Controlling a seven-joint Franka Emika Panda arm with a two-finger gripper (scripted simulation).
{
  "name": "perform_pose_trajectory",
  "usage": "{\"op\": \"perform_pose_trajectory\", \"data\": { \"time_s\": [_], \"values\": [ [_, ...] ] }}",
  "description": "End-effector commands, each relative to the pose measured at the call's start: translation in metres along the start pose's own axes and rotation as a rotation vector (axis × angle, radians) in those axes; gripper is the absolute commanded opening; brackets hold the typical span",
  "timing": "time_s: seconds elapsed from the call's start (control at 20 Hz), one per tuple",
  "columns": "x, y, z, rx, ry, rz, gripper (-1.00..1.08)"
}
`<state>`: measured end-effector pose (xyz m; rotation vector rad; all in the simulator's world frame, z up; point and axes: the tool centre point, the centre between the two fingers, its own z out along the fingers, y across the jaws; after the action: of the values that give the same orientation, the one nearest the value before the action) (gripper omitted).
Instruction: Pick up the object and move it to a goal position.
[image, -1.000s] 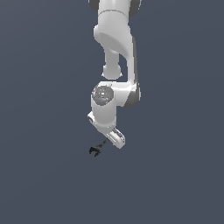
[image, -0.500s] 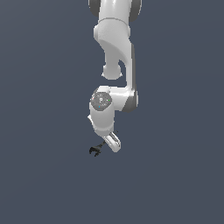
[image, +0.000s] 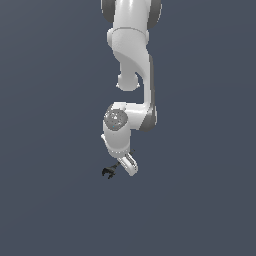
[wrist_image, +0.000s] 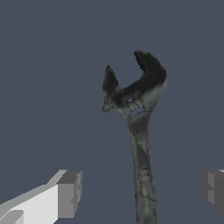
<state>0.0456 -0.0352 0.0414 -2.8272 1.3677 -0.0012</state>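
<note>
A white Franka Panda arm (image: 131, 60) reaches down over a flat dark grey-blue surface (image: 200, 190), its gripper (image: 121, 166) lowered to a small dark wrench (image: 108, 172) lying there. In the exterior view, the tool's forked head shows just toward that view's left of the gripper, while the handle runs back under the hand. The wrist view looks along the wrench (wrist_image: 139, 131): its slim, mottled grey handle lies in the gap between the two grey-padded fingertips (wrist_image: 70, 193), with the open jaw end pointing away from the camera. The fingers stand wide apart, one on each side of the handle, neither touching it.
</note>
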Motion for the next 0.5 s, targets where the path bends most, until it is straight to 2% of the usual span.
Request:
{"op": "perform_pose_trajectory", "data": {
  "time_s": [0.0, 0.4, 0.45],
  "values": [
    [0.0, 0.001, 0.014, -0.001, -0.001, 0.002, 1.0],
    [0.0, 0.0, 0.034, -0.001, -0.001, 0.004, 1.0],
    [0.0, 0.0, 0.034, -0.001, -0.001, 0.004, -1.0]
  ]
}}
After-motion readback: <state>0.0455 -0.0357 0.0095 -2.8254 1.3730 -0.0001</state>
